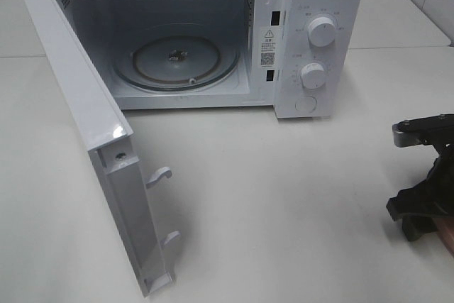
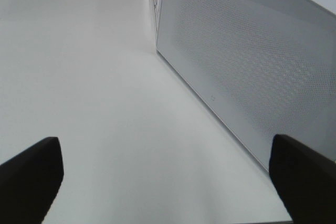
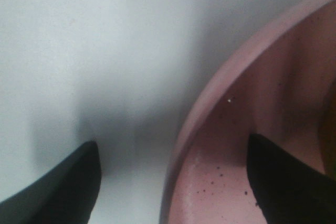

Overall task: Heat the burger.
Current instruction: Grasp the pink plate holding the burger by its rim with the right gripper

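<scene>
The white microwave stands at the back with its door swung wide open to the left. Its glass turntable is bare. My right gripper is low at the table's right edge. In the right wrist view it is open and straddles the rim of the pink plate, one finger inside and one outside. The burger is out of view, apart from a brown sliver at that view's edge that I cannot identify. My left gripper is open and empty beside the door's outer face.
The open door juts far forward over the left part of the table, with its latch hooks pointing right. A sliver of the pink plate shows under the right arm. White table lies in front of the microwave.
</scene>
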Action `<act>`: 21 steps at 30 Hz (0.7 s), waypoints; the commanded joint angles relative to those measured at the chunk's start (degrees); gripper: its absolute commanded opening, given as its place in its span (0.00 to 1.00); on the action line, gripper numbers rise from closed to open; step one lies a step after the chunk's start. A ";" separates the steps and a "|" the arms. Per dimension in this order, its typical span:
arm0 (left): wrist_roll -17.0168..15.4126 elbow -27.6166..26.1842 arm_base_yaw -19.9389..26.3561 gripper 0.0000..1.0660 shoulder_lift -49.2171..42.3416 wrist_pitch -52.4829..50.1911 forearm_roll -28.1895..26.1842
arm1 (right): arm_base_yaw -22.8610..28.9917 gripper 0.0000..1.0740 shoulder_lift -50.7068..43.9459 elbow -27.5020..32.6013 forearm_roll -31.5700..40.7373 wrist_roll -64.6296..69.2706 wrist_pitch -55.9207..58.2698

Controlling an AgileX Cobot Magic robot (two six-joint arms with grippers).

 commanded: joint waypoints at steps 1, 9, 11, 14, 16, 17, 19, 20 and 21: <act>0.00 0.11 0.11 0.94 -0.92 -0.74 -0.06 | -0.34 0.66 0.74 0.40 -0.97 1.32 -0.23; 0.00 0.11 0.11 0.94 -0.92 -0.74 -0.06 | -0.34 0.32 0.74 0.34 -1.03 2.35 0.46; 0.00 0.11 0.11 0.94 -0.92 -0.74 -0.06 | -0.34 0.20 0.74 0.34 -1.03 2.35 0.74; 0.00 0.11 0.11 0.94 -0.92 -0.74 -0.06 | -0.34 0.03 0.74 0.34 -1.09 2.35 0.74; 0.00 0.11 0.11 0.94 -0.92 -0.74 -0.06 | -0.34 0.00 0.74 0.34 -1.83 2.35 1.09; 0.00 0.11 0.11 0.94 -0.92 -0.74 -0.06 | -0.34 0.00 0.74 0.34 -2.12 2.35 1.49; 0.00 0.11 0.11 0.94 -0.92 -0.74 -0.06 | -0.29 0.00 0.74 0.34 -2.35 2.35 2.29; 0.00 0.11 0.11 0.94 -0.92 -0.74 -0.06 | -0.29 0.00 0.74 0.34 -2.35 2.35 2.29; 0.00 0.11 0.11 0.94 -0.92 -0.74 -0.06 | -0.23 0.00 0.74 0.34 -2.35 2.35 2.52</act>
